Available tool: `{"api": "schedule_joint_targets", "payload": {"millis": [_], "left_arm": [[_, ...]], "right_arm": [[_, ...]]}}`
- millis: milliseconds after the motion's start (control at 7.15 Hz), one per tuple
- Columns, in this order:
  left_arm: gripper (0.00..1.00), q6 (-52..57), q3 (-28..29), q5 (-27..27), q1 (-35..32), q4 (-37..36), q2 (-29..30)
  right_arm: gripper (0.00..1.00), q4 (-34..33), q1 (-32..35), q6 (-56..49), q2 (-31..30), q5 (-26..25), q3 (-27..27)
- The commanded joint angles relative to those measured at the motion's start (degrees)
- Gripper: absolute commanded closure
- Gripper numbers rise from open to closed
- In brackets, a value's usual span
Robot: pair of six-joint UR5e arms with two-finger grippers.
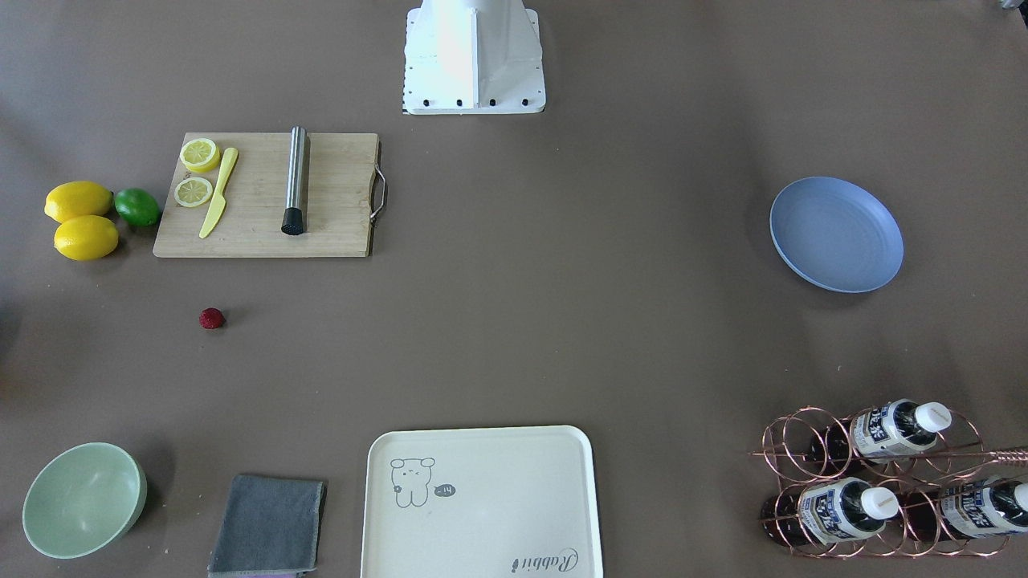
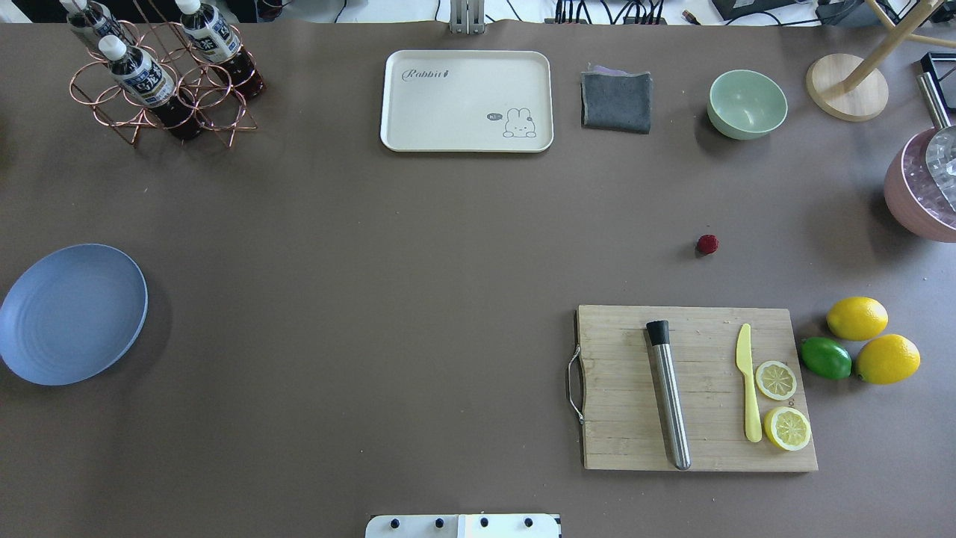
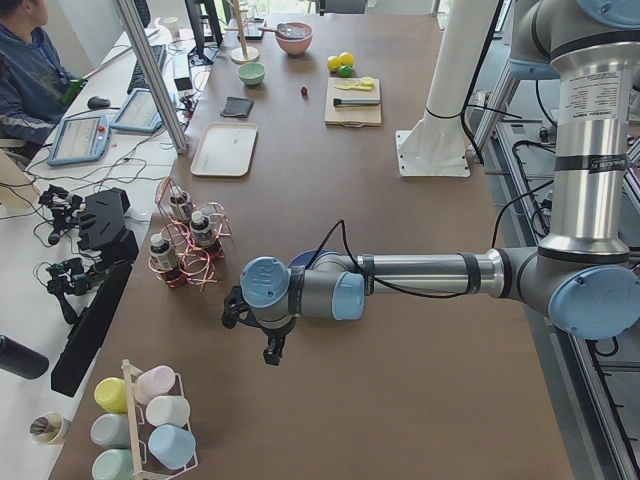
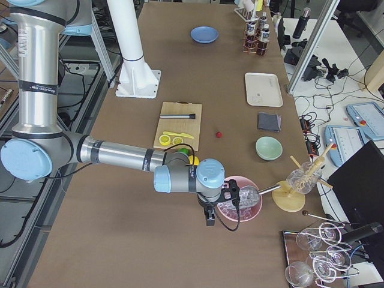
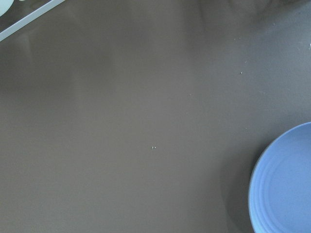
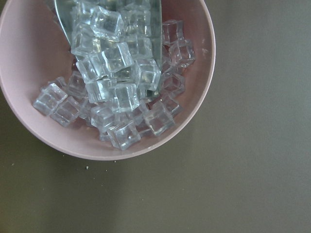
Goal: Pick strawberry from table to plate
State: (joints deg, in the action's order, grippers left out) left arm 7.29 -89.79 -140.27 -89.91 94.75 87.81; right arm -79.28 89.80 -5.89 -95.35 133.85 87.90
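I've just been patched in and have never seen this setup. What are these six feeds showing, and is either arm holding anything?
Two robot arms stand at one table. Two feeds look down on it from opposite sides, two look along it from its ends, two come from cameras on the wrists. The strawberry lies on the table near the cutting board, on the robot's right; the blue plate sits empty, far on its left. The left gripper hangs near the plate, the right gripper beside a pink bowl of ice cubes. Both show only in the end views, but both are open; neither holds the strawberry.
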Motion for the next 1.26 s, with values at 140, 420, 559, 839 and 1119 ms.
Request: {"api": "schedule_joint_targets", "payload": {"millis": [140, 420, 559, 839, 1119], "left_arm": [[0.02, 0.1, -0.2, -0.1, 0.0, 0.4, -0.4], [0.02, 0.1, -0.2, 0.0, 0.0, 1.0, -0.4], [0.02, 0.1, -0.1, 0.0, 0.0, 2.7, -0.4], [0.02, 0.0, 0.0, 0.2, 0.0, 2.9, -0.4], [0.02, -0.1, 0.0, 0.5, -0.1, 3.0, -0.4]], "right_arm": [[0.0, -0.1, -0.5, 0.0, 0.0, 0.0, 0.0], [0.0, -0.1, -0.6, 0.0, 0.0, 0.0, -0.1], [0.0, -0.1, -0.6, 0.1, 0.0, 0.2, 0.0], [0.0, -0.1, -0.7, 0.1, 0.0, 0.2, -0.1], [0.0, -0.1, -0.7, 0.1, -0.1, 0.2, -0.2]]}}
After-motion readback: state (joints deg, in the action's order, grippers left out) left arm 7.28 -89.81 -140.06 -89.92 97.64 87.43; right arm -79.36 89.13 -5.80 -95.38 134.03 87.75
